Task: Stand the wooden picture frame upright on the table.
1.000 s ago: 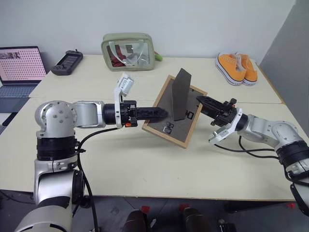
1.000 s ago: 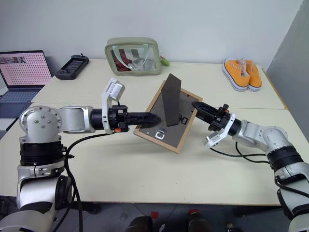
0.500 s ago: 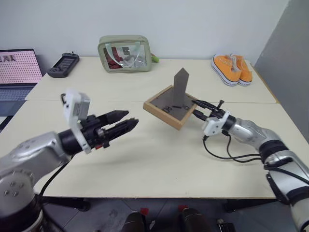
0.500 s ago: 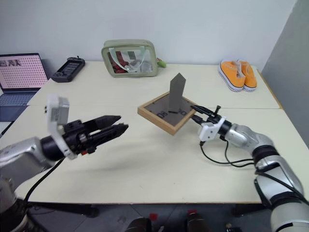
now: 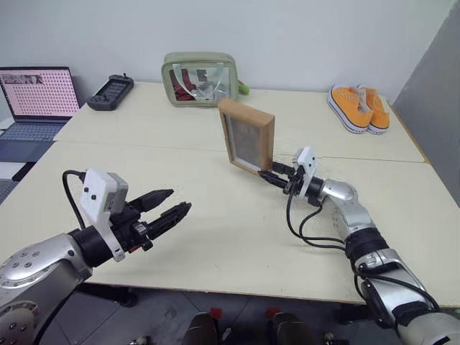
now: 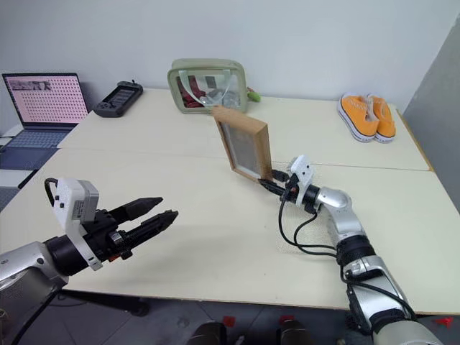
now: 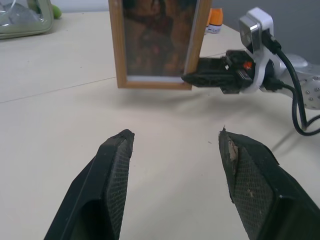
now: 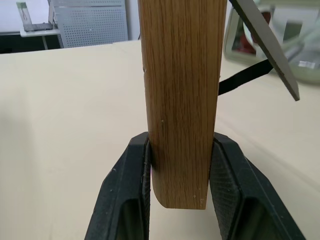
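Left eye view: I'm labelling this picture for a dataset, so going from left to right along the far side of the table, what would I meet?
Laptop → black handheld controller → green clear-fronted pouch → orange shoes. The wooden picture frame stands nearer, shut in the right gripper.

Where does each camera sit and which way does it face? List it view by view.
Left and right eye views: on the head, looking forward and down over the table; both arms show, left gripper open, right gripper clamped on the wooden picture frame.
Left wrist view: along the left gripper's fingers toward the frame's picture side.
Right wrist view: along the right gripper's fingers, edge-on to the frame, its stand folded out behind.
Shared: the frame appears in all views.
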